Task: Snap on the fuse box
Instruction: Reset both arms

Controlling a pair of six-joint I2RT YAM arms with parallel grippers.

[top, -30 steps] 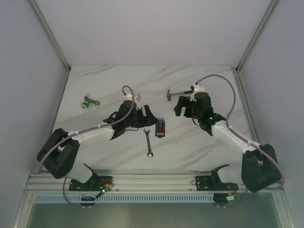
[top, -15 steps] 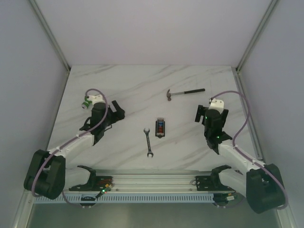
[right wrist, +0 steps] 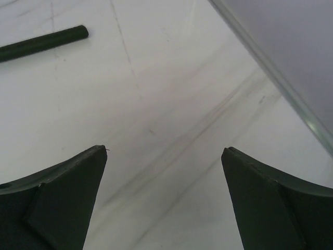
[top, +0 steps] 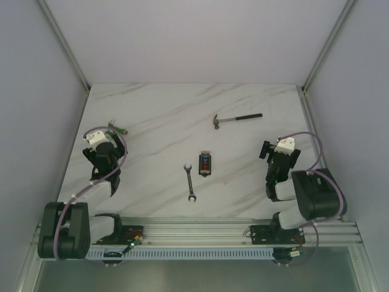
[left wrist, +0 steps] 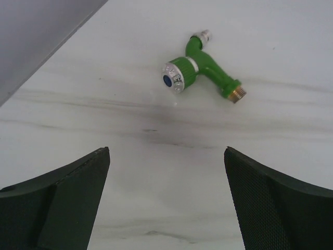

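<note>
the fuse box [top: 205,163] lies untouched mid-desk [top: 152,109], near the wrench [top: 190,182], at its 1 o'clock. the left pincer [left wrist: 166,156], out at 9 o'clock, gapes empty near a green connector [left wrist: 200,70]; the right pincer [right wrist: 164,153], at 3 o'clock, gapes empty too.

The small black rectangular fuse box [top: 205,163] lay on the white marbled table [top: 255,176], with open surface on its right and far sides. A steel open-ended wrench [top: 190,181] lay just left of it, narrowing that approach. A black-handled hammer [top: 237,119] lay well beyond. A green plastic connector [left wrist: 200,70] lay ahead of the left gripper [left wrist: 166,156], whose fingers were spread. The right gripper [right wrist: 164,151], equally spread, faced bare surface.
</note>
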